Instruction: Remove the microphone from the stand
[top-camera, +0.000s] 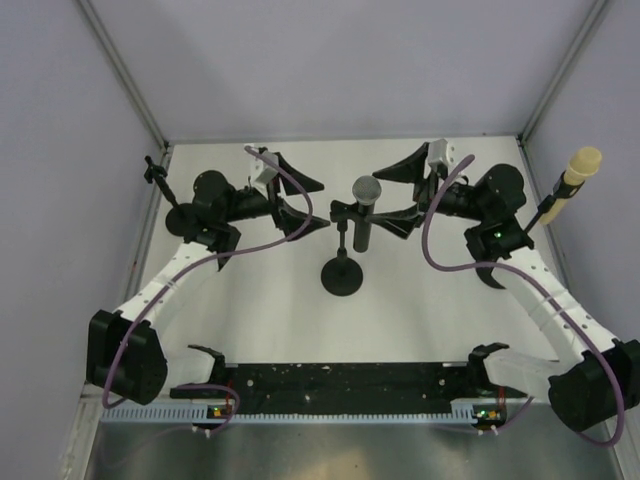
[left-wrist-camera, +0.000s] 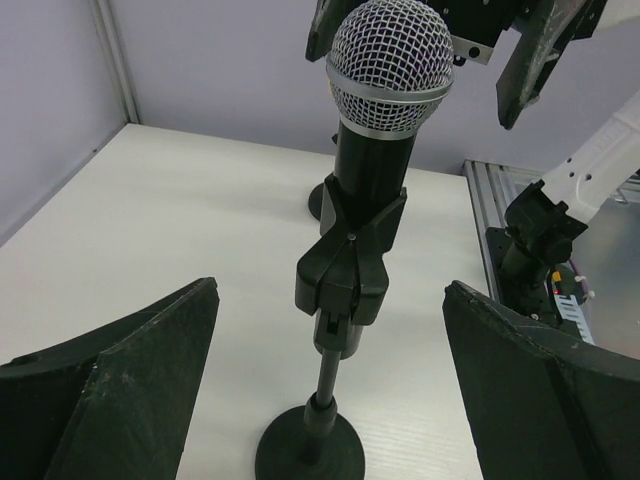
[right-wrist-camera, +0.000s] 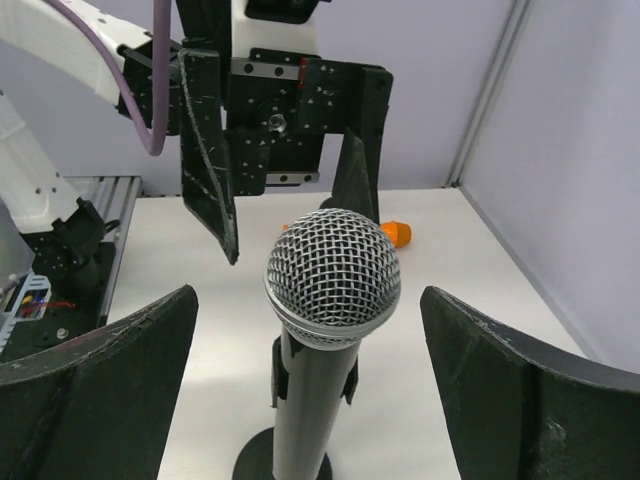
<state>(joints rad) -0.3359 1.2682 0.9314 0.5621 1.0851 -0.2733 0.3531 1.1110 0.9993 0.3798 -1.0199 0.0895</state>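
Closest to the overhead lens runs a black rail (top-camera: 330, 378) along the near edge of the table (top-camera: 250, 310). Farther out, the left gripper (top-camera: 325, 206) and right gripper (top-camera: 386, 200) face each other across the microphone (top-camera: 366, 190). It stands upright in the clip of its stand (top-camera: 342, 275), about mid-table. Both jaw pairs spread wide, neither touching it (a cream-headed mic (top-camera: 582, 163) tilts by the right wall). Left wrist view: own fingers (left-wrist-camera: 120, 400) fill the lower corners, well apart, with the stand's pole and round base between them. The mesh head (left-wrist-camera: 390, 70) rises above, its black body seated in the forked clip (left-wrist-camera: 350, 255); the other arm's fingers hang behind it. Right wrist view: own fingers (right-wrist-camera: 530, 400) flank the mesh head, a clear gap on each side, nothing gripped. Opposite gripper looms just beyond, also spread. Small orange object (right-wrist-camera: 398, 233) lies on the table behind; what it is, cannot tell.
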